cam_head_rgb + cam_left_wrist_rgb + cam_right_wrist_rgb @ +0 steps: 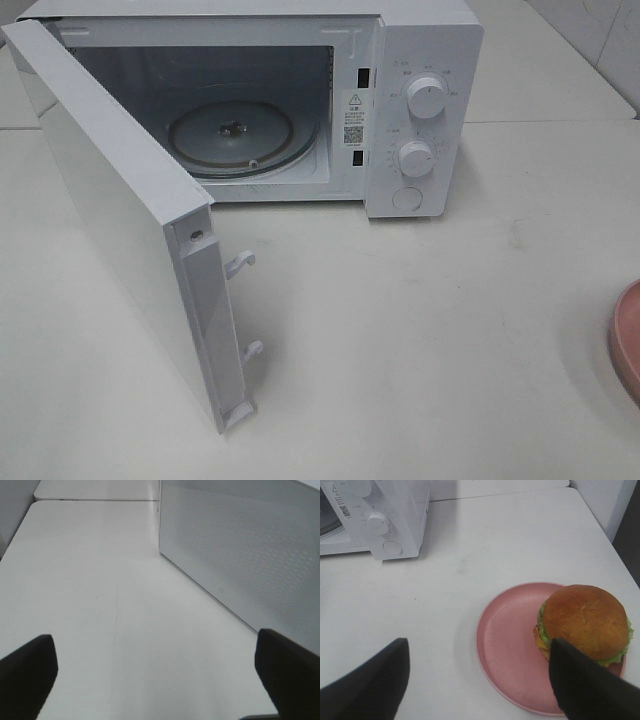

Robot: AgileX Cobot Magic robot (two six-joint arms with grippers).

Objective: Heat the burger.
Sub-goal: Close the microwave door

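The small round burger (pixel 583 621), with its glossy golden-brown domed bun, green lettuce and yellow layer, sits on the far side of a flat pink round plate (pixel 507 640), off its centre and close to the rim. The plate rests on the white table (pixel 495 540), well apart from the white microwave oven (pixel 425 110), and only its edge shows at the right border of the high view. The right gripper (pixel 477 680) hovers over the plate with its jaws wide and holding nothing; one dark finger (pixel 590 690) overlaps the burger's near side in the wrist view, though contact cannot be told. The left gripper (pixel 155 675) hangs over bare table beside the microwave's perforated door, its jaws wide and empty.

The microwave's door (pixel 120 210) stands fully open, and the glass turntable (pixel 235 135) inside is bare. So the loading step seems in hand: the next move calls for the right jaws to take the burger or the plate's rim and carry it to the turntable.
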